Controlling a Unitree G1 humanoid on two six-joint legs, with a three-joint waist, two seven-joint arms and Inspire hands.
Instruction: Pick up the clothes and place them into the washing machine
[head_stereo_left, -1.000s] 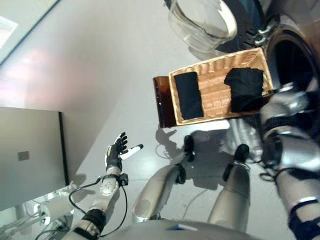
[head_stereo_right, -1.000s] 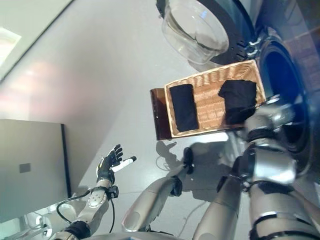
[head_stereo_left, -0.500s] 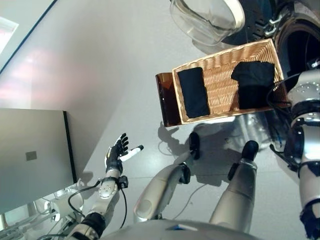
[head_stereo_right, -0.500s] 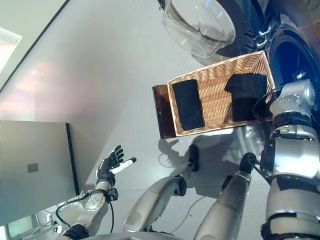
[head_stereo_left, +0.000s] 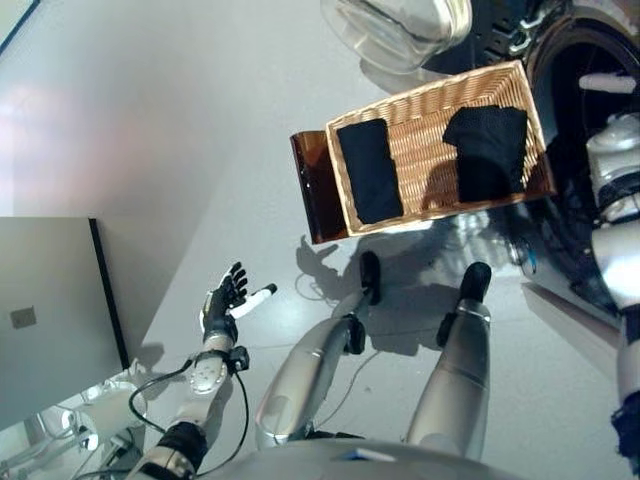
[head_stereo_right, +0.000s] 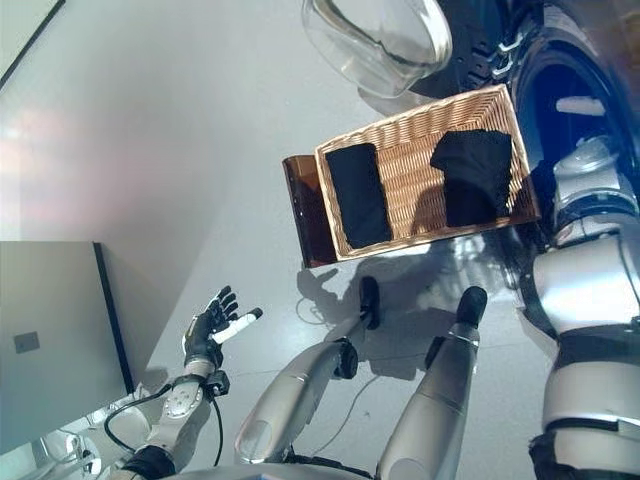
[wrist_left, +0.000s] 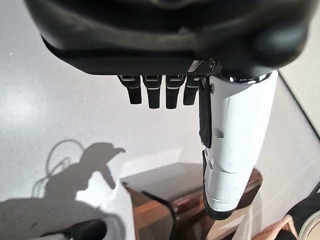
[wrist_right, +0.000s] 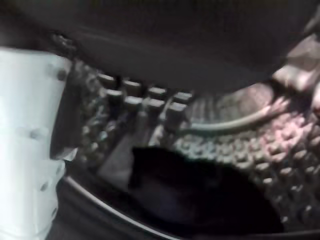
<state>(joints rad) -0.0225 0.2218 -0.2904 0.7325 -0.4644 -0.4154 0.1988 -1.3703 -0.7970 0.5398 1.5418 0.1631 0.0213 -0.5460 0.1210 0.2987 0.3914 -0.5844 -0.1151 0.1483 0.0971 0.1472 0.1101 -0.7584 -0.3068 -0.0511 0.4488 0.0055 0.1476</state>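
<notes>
Right wrist view put me inside the washing machine's perforated metal drum (wrist_right: 260, 145), where a dark garment (wrist_right: 200, 195) lay on the drum floor just past my right hand (wrist_right: 145, 100); the fingers stood out short and straight with the white-covered thumb beside them, holding nothing. From the head camera I could see only that thumb of the right hand inside the round dark opening of the washing machine (head_stereo_left: 590, 150), whose clear glass door (head_stereo_left: 395, 30) hung open at the top. Just beside the opening sat the rectangular woven wicker basket (head_stereo_left: 420, 110) on a dark brown stand (head_stereo_left: 308, 200), with two black pieces of clothing in it — a flat folded black cloth (head_stereo_left: 369, 184) toward the left end and a crumpled black garment (head_stereo_left: 485, 150) toward the right end, well apart. My left hand (head_stereo_left: 225, 300) hung low at the left, well away from the basket, fingers spread and relaxed, empty. A grey cabinet panel (head_stereo_left: 45, 320) stood at the far left.
</notes>
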